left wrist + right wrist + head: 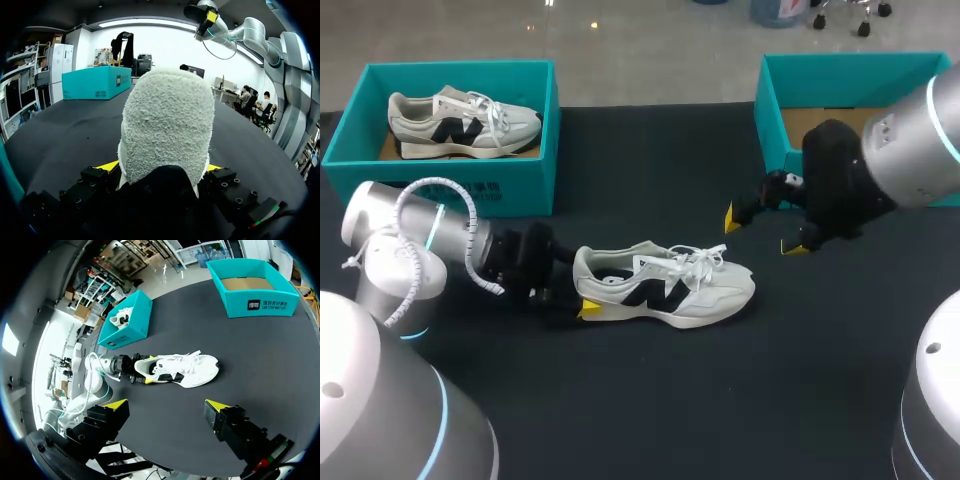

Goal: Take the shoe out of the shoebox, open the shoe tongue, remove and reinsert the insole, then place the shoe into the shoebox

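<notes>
A white sneaker with a black side mark and loose white laces lies on its sole on the black table, toe toward the right. My left gripper is at its heel with one yellow-tipped finger on each side, shut on the shoe. In the left wrist view the fuzzy heel fills the gap between the fingers. My right gripper hangs open and empty above the table, up and to the right of the toe. From the right wrist view, the sneaker lies well ahead of that gripper.
A teal shoebox at the back left holds a second, similar sneaker. An open teal shoebox with a bare cardboard floor stands at the back right, behind my right arm.
</notes>
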Robot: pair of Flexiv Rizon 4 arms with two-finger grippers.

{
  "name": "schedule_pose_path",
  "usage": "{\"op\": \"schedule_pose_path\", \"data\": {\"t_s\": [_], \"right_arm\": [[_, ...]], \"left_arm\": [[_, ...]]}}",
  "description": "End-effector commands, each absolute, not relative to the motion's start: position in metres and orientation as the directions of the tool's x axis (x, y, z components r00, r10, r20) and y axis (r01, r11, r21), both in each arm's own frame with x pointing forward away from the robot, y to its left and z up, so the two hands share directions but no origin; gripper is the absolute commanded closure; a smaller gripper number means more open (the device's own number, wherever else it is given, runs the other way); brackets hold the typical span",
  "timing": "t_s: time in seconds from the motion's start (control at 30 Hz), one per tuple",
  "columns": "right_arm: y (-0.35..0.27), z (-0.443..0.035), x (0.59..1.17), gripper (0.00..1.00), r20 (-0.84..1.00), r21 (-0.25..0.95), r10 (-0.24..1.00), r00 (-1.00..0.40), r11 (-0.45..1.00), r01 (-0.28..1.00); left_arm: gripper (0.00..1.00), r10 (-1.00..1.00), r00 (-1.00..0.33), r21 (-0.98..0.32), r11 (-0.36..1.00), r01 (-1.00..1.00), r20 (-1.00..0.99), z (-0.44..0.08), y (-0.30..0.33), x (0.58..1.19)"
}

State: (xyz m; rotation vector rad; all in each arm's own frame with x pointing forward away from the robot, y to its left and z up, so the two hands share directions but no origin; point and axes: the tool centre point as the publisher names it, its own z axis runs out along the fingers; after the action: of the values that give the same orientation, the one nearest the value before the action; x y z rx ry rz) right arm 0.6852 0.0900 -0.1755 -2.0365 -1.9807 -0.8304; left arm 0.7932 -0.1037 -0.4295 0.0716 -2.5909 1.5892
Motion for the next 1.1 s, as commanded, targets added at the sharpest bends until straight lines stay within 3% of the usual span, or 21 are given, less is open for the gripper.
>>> {"op": "schedule_pose_path", "data": {"t_s": [0.03, 0.6, 1.1], "right_arm": [[0.124, -0.199, 0.71, 0.0, 0.382, 0.224, 0.924, -0.016, -0.076, 0.972], [0.167, -0.246, 0.729, 0.0, 0.241, 0.209, 0.969, -0.056, 0.004, 0.978], [0.181, -0.283, 0.744, 0.0, 0.223, 0.205, 0.974, -0.028, -0.019, 0.979]], "left_arm": [[1.0, 0.014, -0.994, -0.885, 0.456, -0.093, 0.112, -0.432, -0.104, 0.792], [1.0, 0.014, -0.994, -0.885, 0.456, -0.093, 0.112, -0.432, -0.104, 0.792], [1.0, 0.014, -0.994, -0.885, 0.456, -0.093, 0.112, -0.432, -0.104, 0.792]]}}
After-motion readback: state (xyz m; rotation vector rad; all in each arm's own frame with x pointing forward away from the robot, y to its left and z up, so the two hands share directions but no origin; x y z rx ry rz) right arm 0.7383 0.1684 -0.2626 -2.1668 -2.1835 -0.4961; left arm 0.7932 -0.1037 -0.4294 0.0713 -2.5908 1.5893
